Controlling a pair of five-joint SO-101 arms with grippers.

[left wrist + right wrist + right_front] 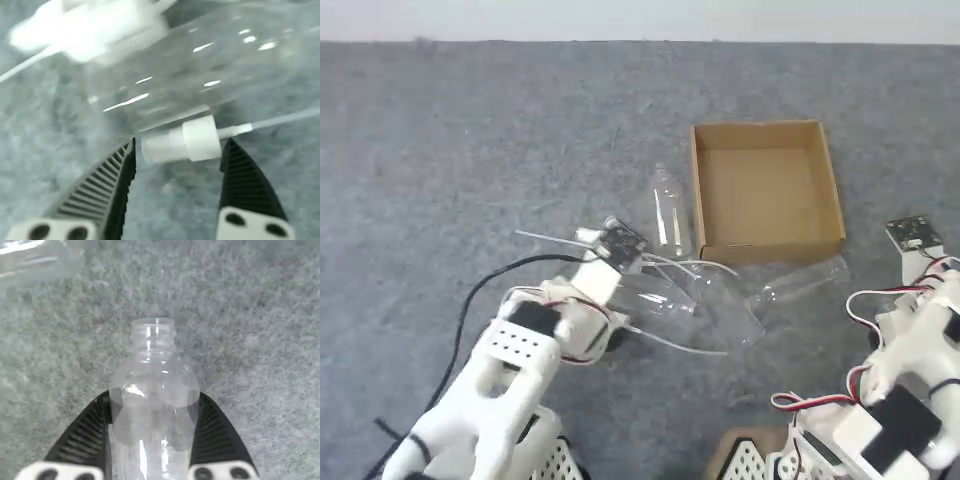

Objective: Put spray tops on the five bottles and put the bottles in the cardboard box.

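- Spray top (200,145): white collar with a thin dip tube. It lies on the grey surface (440,150) at lower centre of the left wrist view, just beside a clear bottle (200,65) on its side.
- Left hand (181,146): wide, with its fingers (245,185) on either side of the top and not touching it.
- Right hand (154,400): clamped on an open-necked bottle (152,355) at centre of the right wrist view. The neck points away from the hand and has no top on it.
- Cardboard box (767,190): upper right of centre in the high view, with no bottle in it yet. Loose bottles (730,305) lie in a heap just left of and below it.
- Risk: the top is round and light, so an off-centre close could roll it or squirt it out from between the fingers.
- Risk: the dip tube is thin, and a pinch there instead of on the collar could bend it.
- Risk: closing may nudge the bottle beside the top and set the heap rolling.
- Risk: the smooth bottle could twist or slip in the right hand, throwing the neck off line for the tube.
- Hard to see: a second spray top (85,30) at upper left of the left wrist view is a blur.
- Hard to see: I can't tell whether the first top touches the bottle wall.
- Hard to see: the held bottle's base is cut off at the frame's lower edge.
- Hard to see: the heap overlaps and is transparent, so the count is unsure, roughly four.
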